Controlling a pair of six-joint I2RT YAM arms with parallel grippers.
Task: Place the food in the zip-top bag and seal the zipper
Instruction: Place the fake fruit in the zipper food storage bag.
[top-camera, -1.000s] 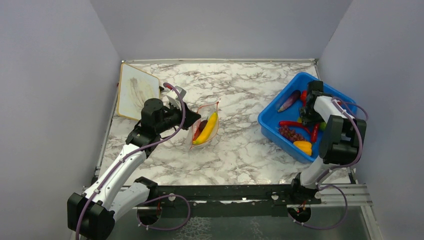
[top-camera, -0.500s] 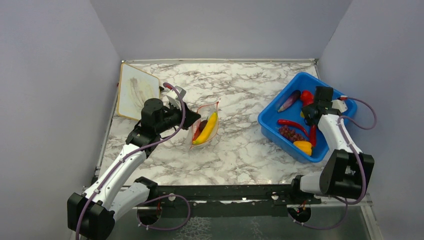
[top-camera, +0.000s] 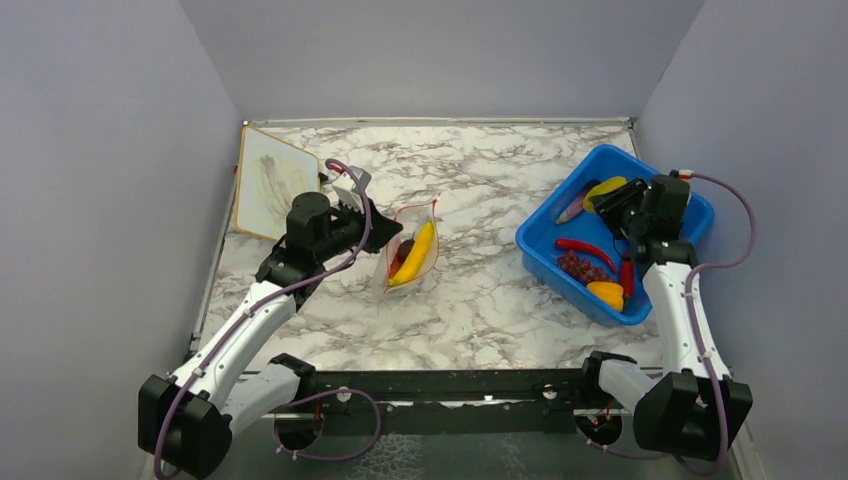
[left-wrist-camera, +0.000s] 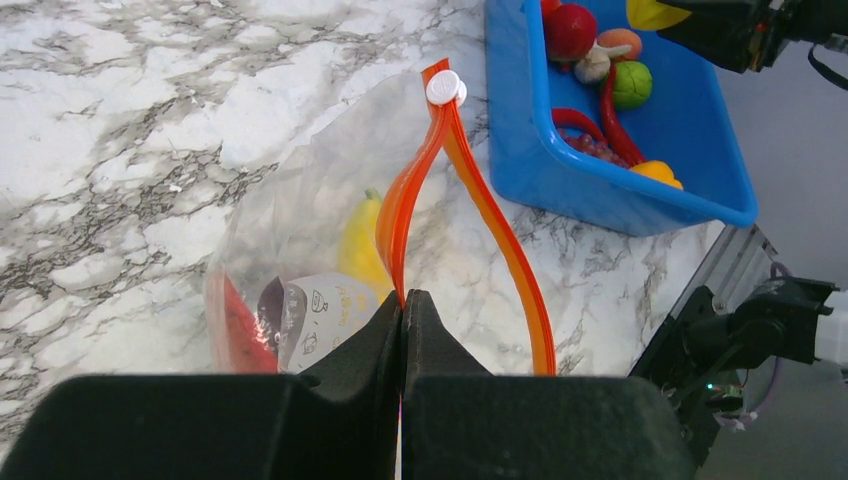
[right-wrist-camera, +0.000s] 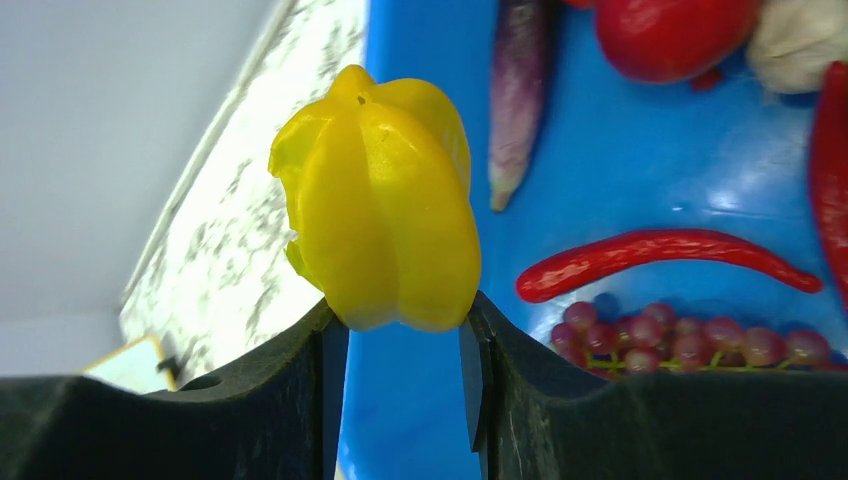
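The right gripper (right-wrist-camera: 400, 318) grasps a ribbed yellow fruit (right-wrist-camera: 385, 200) between both fingers and holds it raised over the blue bin (right-wrist-camera: 600, 170). In the bin below lie a purple eggplant (right-wrist-camera: 515, 90), a red chili (right-wrist-camera: 660, 250) and grapes (right-wrist-camera: 680, 335). The left gripper (left-wrist-camera: 402, 305) is clenched on the zipper (left-wrist-camera: 470, 190), one side of the open mouth of the zip-top bag (left-wrist-camera: 300, 190). The bag lies on the marble table (top-camera: 500, 300), well apart from the bin, with a banana (left-wrist-camera: 362, 245) inside.

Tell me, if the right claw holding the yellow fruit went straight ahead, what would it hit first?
Probably the rim of the blue bin, just ahead of the right gripper and its yellow fruit; depth is unclear.
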